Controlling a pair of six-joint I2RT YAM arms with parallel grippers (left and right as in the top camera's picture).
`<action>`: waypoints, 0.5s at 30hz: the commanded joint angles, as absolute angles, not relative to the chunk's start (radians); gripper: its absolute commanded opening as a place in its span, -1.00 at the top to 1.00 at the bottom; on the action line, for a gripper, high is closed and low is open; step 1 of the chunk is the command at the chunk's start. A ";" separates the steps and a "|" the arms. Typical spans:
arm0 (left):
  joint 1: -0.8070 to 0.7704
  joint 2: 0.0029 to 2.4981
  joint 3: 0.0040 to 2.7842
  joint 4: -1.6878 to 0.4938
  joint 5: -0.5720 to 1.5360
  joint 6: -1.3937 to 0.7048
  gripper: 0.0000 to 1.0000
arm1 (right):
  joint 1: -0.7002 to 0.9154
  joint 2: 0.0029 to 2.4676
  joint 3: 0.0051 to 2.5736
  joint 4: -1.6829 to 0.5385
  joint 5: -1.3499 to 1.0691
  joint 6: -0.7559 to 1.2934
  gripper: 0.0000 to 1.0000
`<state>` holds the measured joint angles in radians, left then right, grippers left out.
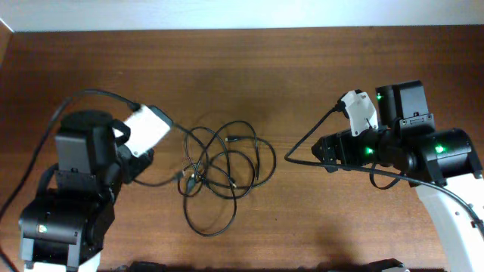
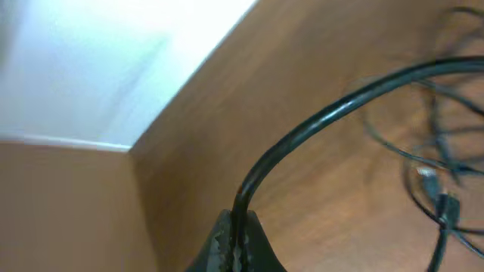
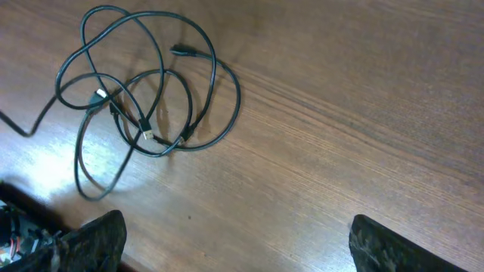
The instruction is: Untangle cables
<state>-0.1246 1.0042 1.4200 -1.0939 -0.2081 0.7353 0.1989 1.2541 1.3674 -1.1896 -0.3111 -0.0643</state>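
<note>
Brown wooden bench (image 1: 318, 227) carries everything, with the dark left arm (image 1: 72, 196) and dark right arm (image 1: 442, 155) at its two sides. The left pincer (image 2: 234, 236) has its jaws pressed together, clamped on one strand of the thin black cables (image 1: 198, 178), and the strand arcs up and away from it. The right pincer (image 3: 236, 227) stands wide apart and empty, above bare wood well apart from the heap. The cables lie as loose overlapping loops at mid-bench between the arms, with small plug ends (image 3: 180, 51) among them.

black cables (image 1: 204, 175), brown (wood-grained) table (image 1: 318, 219)
</note>
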 commanded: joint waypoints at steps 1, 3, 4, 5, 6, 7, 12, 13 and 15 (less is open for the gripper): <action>-0.121 0.999 1.433 -1.031 -0.454 0.535 1.00 | 0.196 1.253 1.378 -1.190 -0.303 -0.075 -0.86; -0.121 0.999 1.433 -0.997 -0.548 0.457 1.00 | 0.196 1.253 1.378 -1.190 -0.303 -0.075 -0.86; -0.119 0.999 1.433 -0.979 -0.598 0.414 1.00 | 0.196 1.253 1.378 -1.190 -0.303 -0.075 -0.86; -0.113 0.999 1.433 -0.963 -0.640 0.371 1.00 | 0.196 1.253 1.378 -1.190 -0.303 -0.075 -0.86; -0.100 0.999 1.433 -0.946 -0.679 0.308 1.00 | 0.196 1.253 1.378 -1.190 -0.303 -0.075 -0.86; -0.085 0.999 1.433 -0.934 -0.697 0.254 1.00 | 0.196 1.253 1.378 -1.190 -0.303 -0.075 -0.86; 0.041 1.002 1.433 -0.924 -0.704 -0.025 1.00 | 0.196 1.253 1.378 -1.190 -0.303 -0.075 -0.86; 0.064 1.002 1.433 -0.924 -0.704 -0.047 1.00 | 0.196 1.253 1.378 -1.190 -0.303 -0.075 -0.86; 0.117 1.007 1.433 -0.924 -0.704 -0.060 1.00 | 0.196 1.253 1.378 -1.190 -0.303 -0.075 -0.86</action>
